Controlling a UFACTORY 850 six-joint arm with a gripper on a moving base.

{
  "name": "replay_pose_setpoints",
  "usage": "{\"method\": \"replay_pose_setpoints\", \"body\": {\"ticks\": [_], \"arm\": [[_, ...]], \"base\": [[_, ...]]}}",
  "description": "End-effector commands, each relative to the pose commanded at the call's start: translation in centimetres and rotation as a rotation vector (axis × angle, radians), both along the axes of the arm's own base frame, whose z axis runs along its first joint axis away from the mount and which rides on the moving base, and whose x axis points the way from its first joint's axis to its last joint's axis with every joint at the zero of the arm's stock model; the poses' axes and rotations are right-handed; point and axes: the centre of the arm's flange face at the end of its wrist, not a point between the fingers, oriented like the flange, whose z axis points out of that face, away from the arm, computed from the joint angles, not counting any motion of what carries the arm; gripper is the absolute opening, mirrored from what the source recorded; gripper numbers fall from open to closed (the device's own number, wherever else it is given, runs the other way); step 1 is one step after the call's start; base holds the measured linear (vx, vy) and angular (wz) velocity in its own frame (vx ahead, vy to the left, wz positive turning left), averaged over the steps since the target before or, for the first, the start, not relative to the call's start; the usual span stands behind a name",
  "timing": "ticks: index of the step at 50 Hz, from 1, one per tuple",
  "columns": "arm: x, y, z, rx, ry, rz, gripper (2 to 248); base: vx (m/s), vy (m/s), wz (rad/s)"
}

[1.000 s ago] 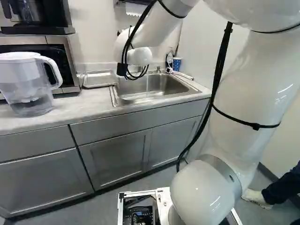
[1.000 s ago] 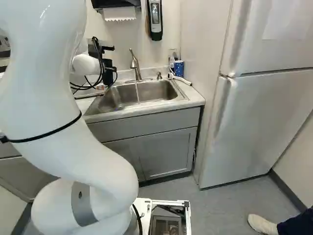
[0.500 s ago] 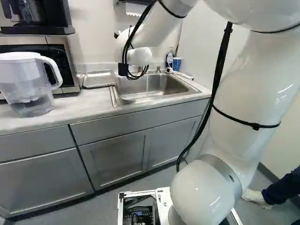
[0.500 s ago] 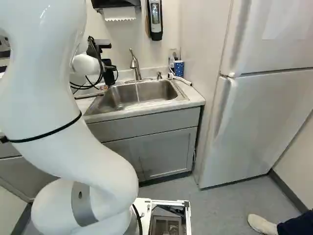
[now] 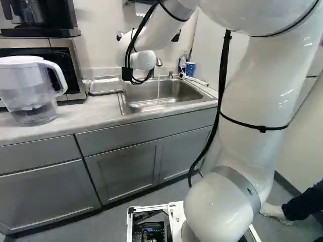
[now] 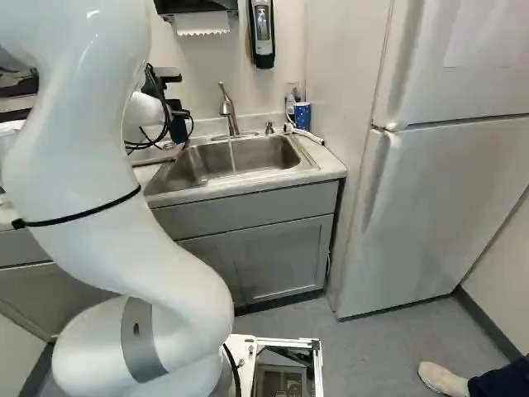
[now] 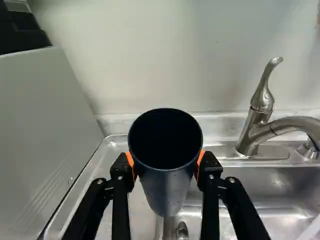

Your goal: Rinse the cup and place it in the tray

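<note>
You are gripping the dark cup (image 7: 167,187) in the claw (image 6: 178,127) near the metal tray (image 5: 106,86); the faucet (image 6: 227,107) is running.

White rounded arm (image 5: 257,96), grey joint ring, loose black cables (image 5: 220,106), thin black ties (image 6: 78,213)

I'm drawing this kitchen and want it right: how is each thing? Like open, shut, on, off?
Cup: held, mouth up, not set down
Claw: shut on the cup
Tap: seems on, a thin stream shows
Jug: standing, lid on, some water inside
Fridge: doors shut
Cupboards: shut
Blue cup: standing by the sink
</note>
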Motion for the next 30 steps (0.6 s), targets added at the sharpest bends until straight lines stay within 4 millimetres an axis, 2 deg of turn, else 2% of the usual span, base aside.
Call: {"method": "replay_pose_setpoints", "body": {"ticks": [21, 30], "arm": [[1.2, 3.7, -0.2, -0.018, -0.019, 0.064, 126], [1.8, 5.3, -0.9, -0.028, -0.017, 0.089, 126]], "base": [[0.0, 0.0, 0.0], [0.0, 0.0, 0.0]]}}
